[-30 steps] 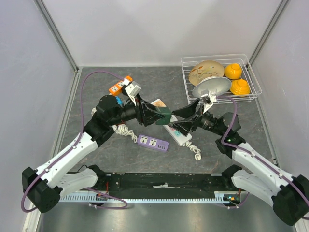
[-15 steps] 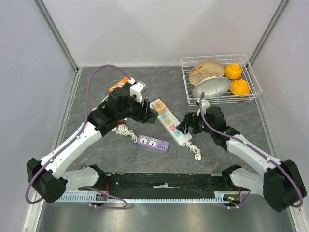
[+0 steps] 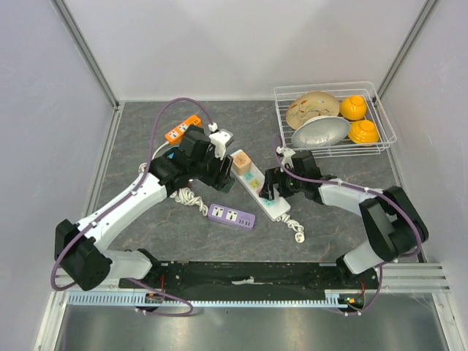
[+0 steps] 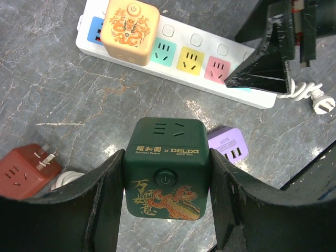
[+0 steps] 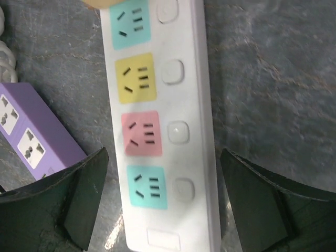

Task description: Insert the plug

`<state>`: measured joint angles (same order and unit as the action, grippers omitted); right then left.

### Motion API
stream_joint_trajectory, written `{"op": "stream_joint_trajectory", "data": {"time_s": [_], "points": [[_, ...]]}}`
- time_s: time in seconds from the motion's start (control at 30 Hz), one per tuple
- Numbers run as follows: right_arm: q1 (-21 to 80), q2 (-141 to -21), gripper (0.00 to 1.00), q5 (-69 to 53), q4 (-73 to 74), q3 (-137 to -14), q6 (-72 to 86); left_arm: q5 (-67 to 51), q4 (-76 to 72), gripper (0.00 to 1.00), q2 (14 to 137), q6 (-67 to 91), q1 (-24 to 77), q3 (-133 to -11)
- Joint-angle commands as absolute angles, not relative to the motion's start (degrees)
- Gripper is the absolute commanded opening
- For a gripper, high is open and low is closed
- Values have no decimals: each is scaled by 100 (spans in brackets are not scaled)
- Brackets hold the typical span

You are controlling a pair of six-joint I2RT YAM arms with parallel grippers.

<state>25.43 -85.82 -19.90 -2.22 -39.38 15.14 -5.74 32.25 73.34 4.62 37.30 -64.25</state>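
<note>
Left gripper [image 4: 168,157] is clamped on the dark green cube-shaped plastic plug [image 4: 167,131], one finger on each side face, gold dragon print and power button facing the wrist camera. The plug is not in yet: it sits apart from the long white plastic power strip [image 4: 173,32], off the strip's long side, with bare grey marble-pattern table [image 4: 68,89] showing between them. On the strip we see a peach plastic cube adapter [image 4: 130,29] seated near one end, then free teal, yellow and pink sockets in a row. Right gripper [image 5: 168,178] is spread wide at the strip's other end, one finger on each side of it over the last teal socket; we can't tell whether the fingers touch the strip's edges. A small purple plastic socket block [image 4: 228,147] lies beside the strip on the plug's side, and a red-brown plastic cube adapter [image 4: 23,170] lies further out from the strip, close to the left finger.
</note>
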Motion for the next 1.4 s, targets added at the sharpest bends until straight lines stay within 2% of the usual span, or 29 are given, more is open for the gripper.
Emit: {"op": "stream_joint_trajectory", "data": {"time_s": [0.0, 0.17, 0.3, 0.43, 0.67, 1.07, 1.37], "points": [[2759, -9025, 95, -2549, -764, -4456, 1275, -510, 3269, 2, 7549, 9, 3858, -6873], [2813, -8746, 95, -2426, -774, -4448, 1318, -466, 3480, 2, 7927, -219, 3972, -7241], [2795, -7966, 96, -1971, -520, -4298, 1406, -325, 3726, 2, 8314, -334, 4122, -7602], [2611, -7007, 98, -138, -45, -3965, 1801, -325, 3971, 2, 8744, -387, 4227, -8102], [2303, -5486, 98, 1544, 571, -3025, 2531, -281, 4544, 2, 9737, -518, 4456, -8990], [2303, -4194, 98, 1951, 53, -2136, 2707, -211, 4807, 2, 10810, -589, 4579, -9817], [2285, -4192, 98, 1820, -395, -1960, 2628, -202, 4764, 2, 11302, -598, 4588, -10054]]}}
